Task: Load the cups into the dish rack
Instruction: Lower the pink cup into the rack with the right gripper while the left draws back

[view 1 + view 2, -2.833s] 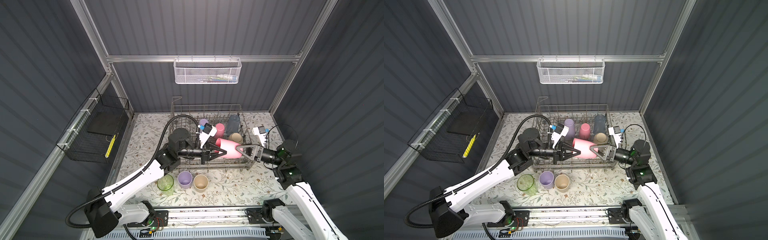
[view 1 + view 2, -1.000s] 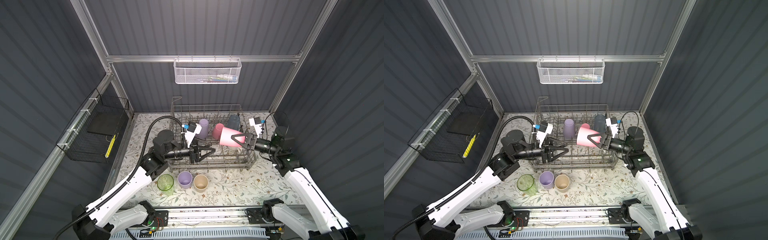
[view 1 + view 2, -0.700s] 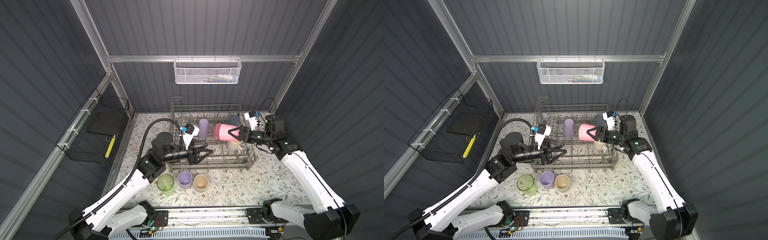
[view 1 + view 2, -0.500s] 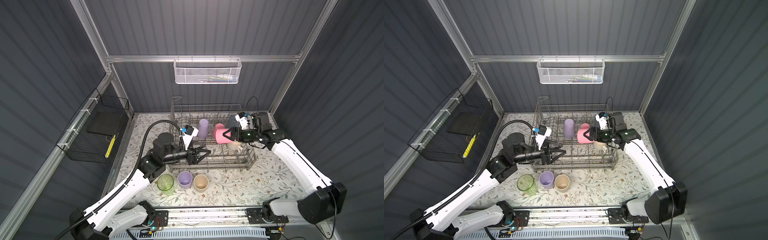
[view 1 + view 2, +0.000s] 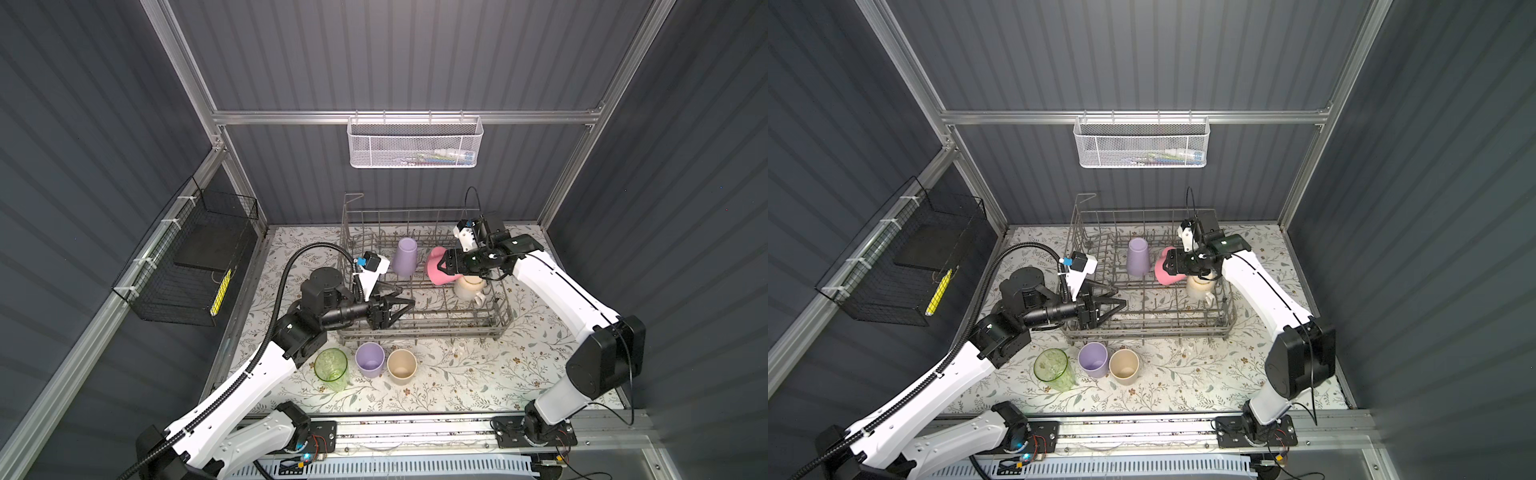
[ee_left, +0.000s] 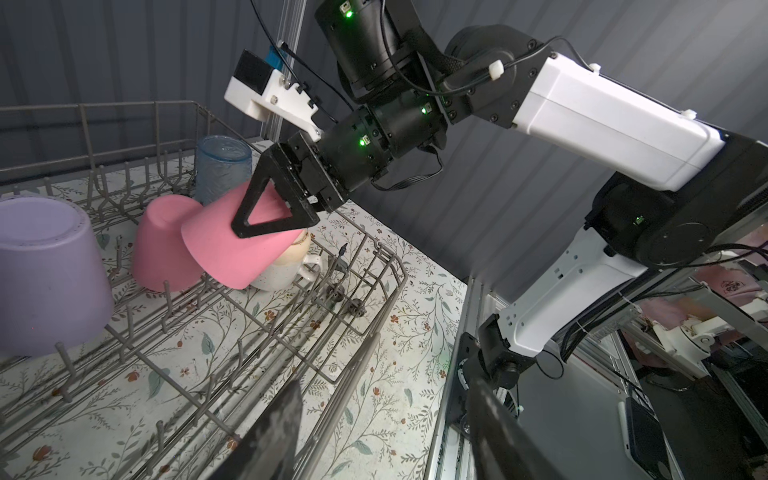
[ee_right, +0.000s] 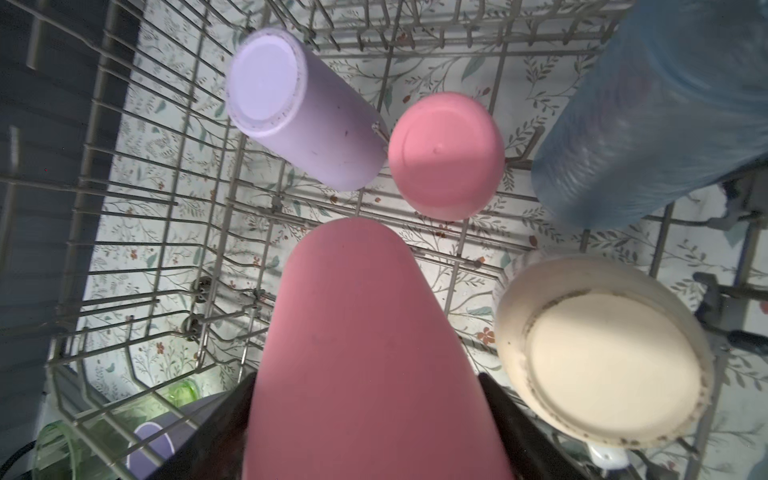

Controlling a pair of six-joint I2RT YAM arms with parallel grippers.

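**Held item.** The right tool (image 6: pixel 272 210) is gripping the held pink cup (image 6: pixel 237 253) near its narrow base end, with the jaws pressing on opposite sides of the wall. The cup is hanging over the dish rack (image 5: pixel 419 332), right of middle and toward the back. Its long axis is slanting: the mouth is pointing down and toward the rack's left side, and the base is pointing back into the tool. The cup is showing as plain matte pink, tapered and handleless.

**Contact.** The held cup's lower rim is sitting just beside the second pink cup (image 6: pixel 162 245). Whether they are touching cannot be told.

**Rack contents.** The second pink cup, the lilac cup (image 5: pixel 405 257), the clear blue cup (image 6: pixel 222 166) and the cream cup (image 7: pixel 598 353) are all standing mouth down.

**Obstructions.** The right arm is hiding the blue cup in both top views. The held cup is partly covering the cream cup in the left wrist view.

**Left tool.** The left tool (image 5: pixel 403 309) is standing open and gripping nothing, over the rack's front left. Its fingers are appearing blurred and cut off in the left wrist view.

**Counter.** On the counter (image 5: pixel 457 374), in front of the rack, the green cup (image 5: pixel 330 368), the second lilac cup (image 5: pixel 369 359) and the beige cup (image 5: pixel 401 365) are standing mouth up in a close row.
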